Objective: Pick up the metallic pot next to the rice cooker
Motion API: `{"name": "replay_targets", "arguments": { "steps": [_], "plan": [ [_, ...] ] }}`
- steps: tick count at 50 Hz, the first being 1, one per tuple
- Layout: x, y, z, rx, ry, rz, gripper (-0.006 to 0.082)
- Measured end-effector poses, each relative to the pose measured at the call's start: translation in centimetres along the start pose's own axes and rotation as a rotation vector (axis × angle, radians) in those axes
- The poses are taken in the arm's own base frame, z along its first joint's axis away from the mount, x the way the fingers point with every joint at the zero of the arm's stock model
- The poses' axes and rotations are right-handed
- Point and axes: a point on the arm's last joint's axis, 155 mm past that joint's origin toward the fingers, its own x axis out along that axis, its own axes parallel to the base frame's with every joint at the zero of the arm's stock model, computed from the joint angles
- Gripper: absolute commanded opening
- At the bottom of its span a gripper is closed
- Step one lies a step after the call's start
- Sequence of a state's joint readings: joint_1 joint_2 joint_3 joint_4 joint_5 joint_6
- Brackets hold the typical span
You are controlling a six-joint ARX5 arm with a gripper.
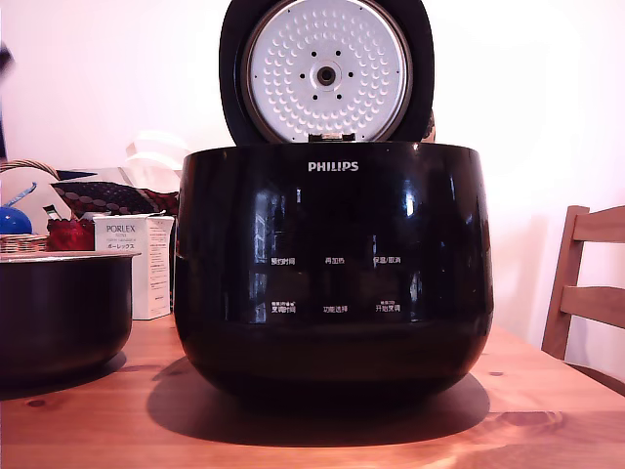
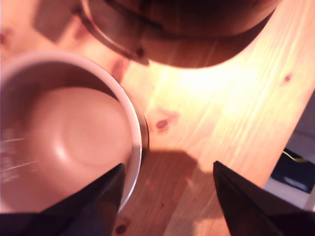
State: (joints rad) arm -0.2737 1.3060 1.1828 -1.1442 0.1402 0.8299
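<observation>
Two dark rounded vessels are set on the knotty wooden table [image 1: 547,410]: the glossy rice cooker [image 1: 332,274], lid raised, and the thin-rimmed metallic pot [image 1: 59,313] at the exterior view's left. The gripper [image 2: 167,172] is spread wide, empty, one finger over the pot's rim.

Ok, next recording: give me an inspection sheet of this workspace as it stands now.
Surface: knotty pine table, dry.
Job's things: dark round metallic pot with silvery rim at the exterior view's left, upright, empty; large glossy black Philips rice cooker beside it, lid raised.
Clutter: white Porlex box, wicker basket behind the pot.
Grippers: dark gripper open above the pot's rim, one finger over it.
Cables: nothing seen.
Surroundings: wooden chair, white wall.
</observation>
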Motion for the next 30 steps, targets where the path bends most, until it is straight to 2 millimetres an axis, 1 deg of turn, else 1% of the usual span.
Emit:
{"name": "replay_targets", "arguments": {
  "steps": [7, 17, 25, 30],
  "plan": [
    [1.7, 1.3, -0.8, -0.03, 0.044, -0.009, 0.0525],
    [2.9, 3.1, -1.6, -0.063, 0.058, -0.003, 0.0525],
    [4.5, 3.4, -2.3, -0.086, 0.091, -0.043, 0.0525],
    [5.6, 3.7, -2.1, -0.086, 0.096, -0.054, 0.0525]
  ]
}}
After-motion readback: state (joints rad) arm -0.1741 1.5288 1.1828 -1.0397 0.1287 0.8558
